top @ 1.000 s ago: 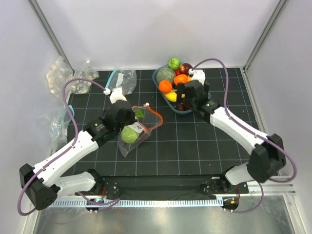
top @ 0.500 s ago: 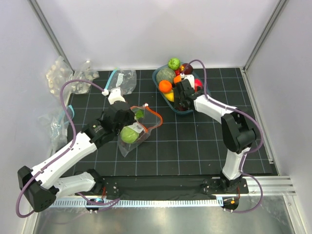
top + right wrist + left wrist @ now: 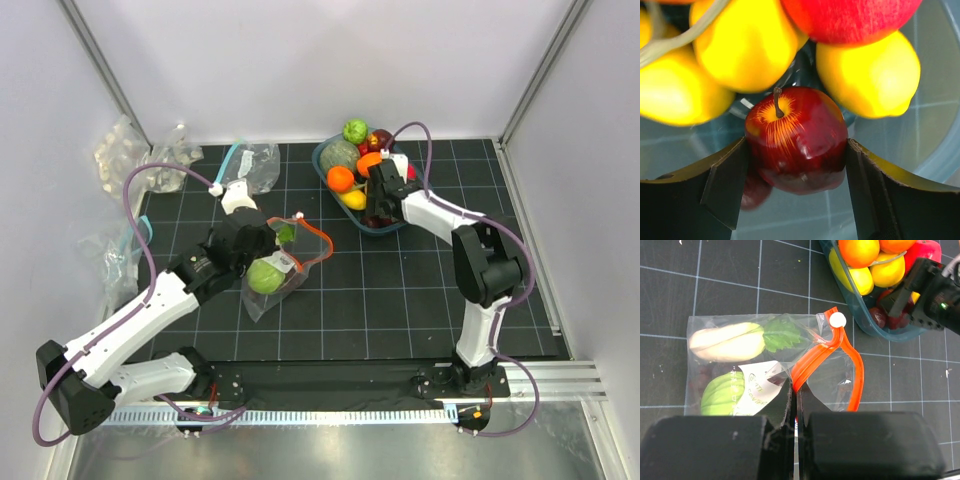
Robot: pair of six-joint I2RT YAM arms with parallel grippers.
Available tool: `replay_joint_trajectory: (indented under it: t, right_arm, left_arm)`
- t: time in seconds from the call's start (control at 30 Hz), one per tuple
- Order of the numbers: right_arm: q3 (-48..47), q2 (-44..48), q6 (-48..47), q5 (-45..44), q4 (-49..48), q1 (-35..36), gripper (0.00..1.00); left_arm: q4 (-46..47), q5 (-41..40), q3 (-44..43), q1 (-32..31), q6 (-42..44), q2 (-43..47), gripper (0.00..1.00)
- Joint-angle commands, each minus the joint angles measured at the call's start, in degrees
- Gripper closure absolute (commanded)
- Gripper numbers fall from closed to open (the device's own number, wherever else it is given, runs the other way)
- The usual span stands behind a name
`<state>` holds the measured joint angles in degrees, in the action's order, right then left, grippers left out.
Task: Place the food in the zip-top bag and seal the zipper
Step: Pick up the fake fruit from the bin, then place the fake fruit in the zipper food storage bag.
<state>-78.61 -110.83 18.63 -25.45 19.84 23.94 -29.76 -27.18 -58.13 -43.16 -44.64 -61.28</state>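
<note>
Nearest you, nothing has shifted: your left fingers stay pressed together on the mouth edge of the zip-top bag, just beside the orange-red zipper. The bag lies on the counter with the white oblong vegetable and green cabbage already inside. Farther off, the right arm has folded in over the basket. Your right fingers, spread wide a moment ago, have narrowed onto the red apple and touch both its sides. That looks like the next piece being taken, though the grip is untested.
</note>
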Motion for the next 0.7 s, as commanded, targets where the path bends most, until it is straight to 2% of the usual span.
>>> replay_joint_trajectory:
  t: [0.0,0.13,0.33,0.37,0.5,0.67]
  right_arm:
    - [2.6,8.5,2.7,4.4,-2.2,0.1,0.52]
    - [8.4,18.6,4.0,8.4,-6.4,0.2,0.53]
    - [16.5,30.3,5.4,22.8,-15.3,1.4,0.55]
    - [17.4,32.5,5.3,27.5,-16.5,2.0,0.57]
    - [21.2,36.9,2.4,32.3,-22.4,8.0,0.57]
    - [21.9,37.5,-4.0,34.8,-25.6,17.4,0.57]
  left_arm:
    - [2.6,-2.2,-0.3,0.0,0.2,1.3,1.00]
    - [2.7,-1.6,-0.5,0.0,0.5,0.4,1.00]
    - [2.7,0.8,-1.6,0.0,0.8,-2.4,1.00]
    - [2.6,0.9,-1.7,0.0,0.9,-2.5,1.00]
    - [2.6,1.3,-1.8,-0.1,1.0,-2.6,1.00]
    - [2.6,1.0,-1.6,-0.1,1.0,-2.1,1.00]
